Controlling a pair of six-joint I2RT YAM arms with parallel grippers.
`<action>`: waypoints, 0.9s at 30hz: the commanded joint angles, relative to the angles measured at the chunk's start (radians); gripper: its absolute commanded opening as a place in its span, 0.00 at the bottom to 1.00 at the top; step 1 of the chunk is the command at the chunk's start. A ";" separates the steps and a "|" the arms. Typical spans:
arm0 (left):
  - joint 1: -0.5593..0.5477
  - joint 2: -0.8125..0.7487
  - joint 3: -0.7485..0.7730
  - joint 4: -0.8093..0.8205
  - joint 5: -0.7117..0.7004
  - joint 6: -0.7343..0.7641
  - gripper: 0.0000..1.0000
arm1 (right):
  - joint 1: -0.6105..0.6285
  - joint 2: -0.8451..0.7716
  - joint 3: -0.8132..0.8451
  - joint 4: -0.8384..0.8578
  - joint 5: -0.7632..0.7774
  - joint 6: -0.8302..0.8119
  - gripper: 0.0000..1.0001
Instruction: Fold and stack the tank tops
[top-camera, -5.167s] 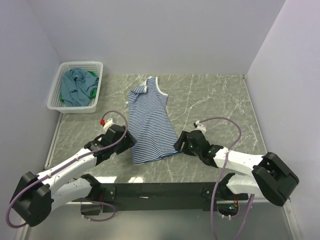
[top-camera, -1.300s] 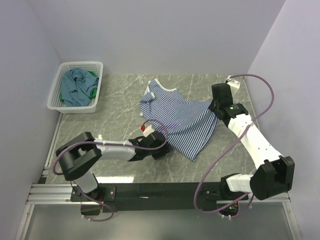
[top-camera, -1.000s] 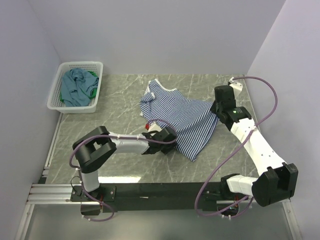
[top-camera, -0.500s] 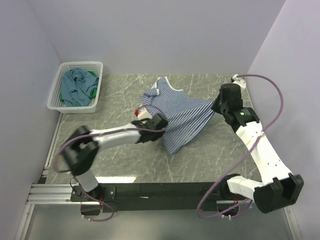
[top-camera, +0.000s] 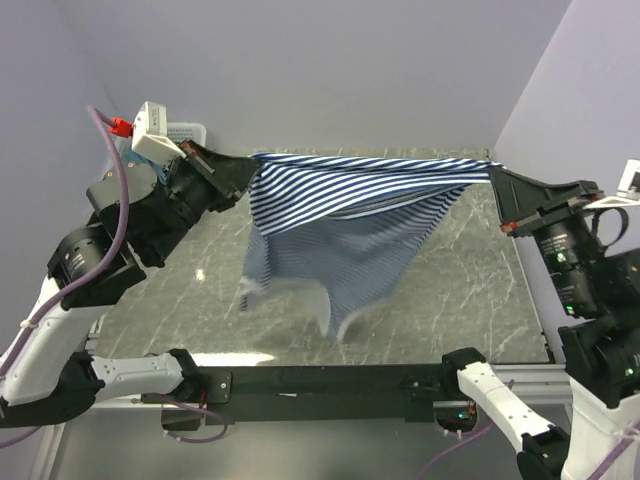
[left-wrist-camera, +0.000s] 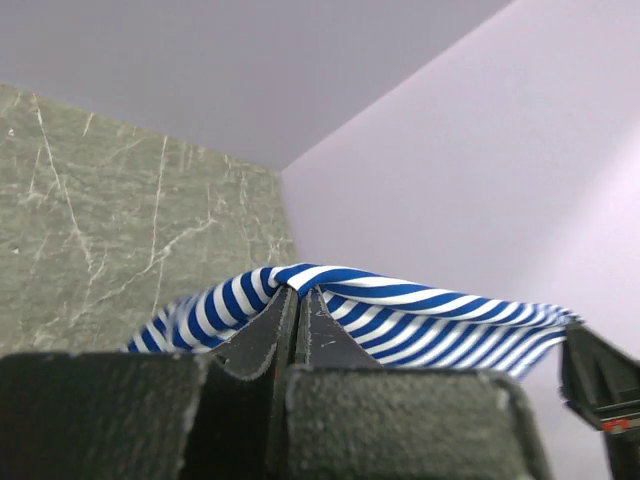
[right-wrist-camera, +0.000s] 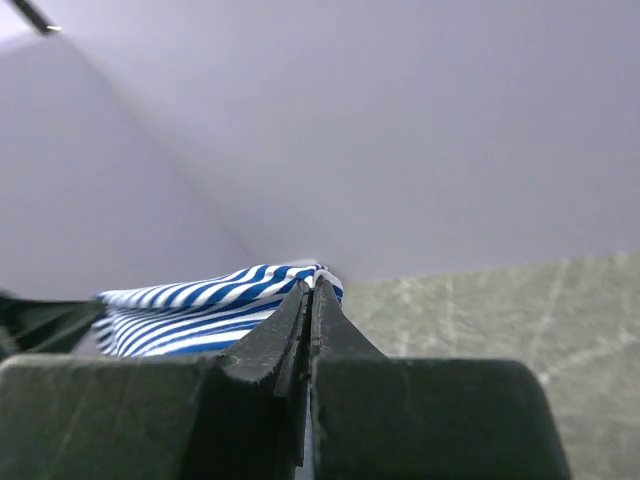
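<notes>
Lifted off the worktop (top-camera: 470, 275) since earlier, striped top (top-camera: 350, 205) hung mid-air, pulled taut between left hand (top-camera: 246, 172) and right hand (top-camera: 496, 173) — both clamped on its edge, likely to flatten for folding.

This is a robotics lab test cell rather than a home, though a striped tank top (top-camera: 350, 200) hangs in it. Bare, pale lavender walls (top-camera: 350, 70) box in a green marble-patterned worktop (top-camera: 470, 270) on three sides. A left arm (top-camera: 95, 262) and a right arm (top-camera: 590, 300), white and black, rise from a black rail (top-camera: 320, 382) at its near edge. A purple cable (top-camera: 114, 165) loops loose along the left one.
</notes>
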 joint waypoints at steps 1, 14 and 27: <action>0.005 0.036 -0.015 -0.126 0.013 0.099 0.00 | -0.006 0.042 0.037 -0.003 -0.063 0.010 0.00; 0.541 0.316 0.104 0.116 0.653 0.254 0.00 | -0.006 0.317 0.000 0.237 -0.124 0.011 0.00; 0.680 0.358 0.068 0.055 0.826 0.257 0.01 | -0.006 0.287 -0.171 0.115 -0.061 0.054 0.00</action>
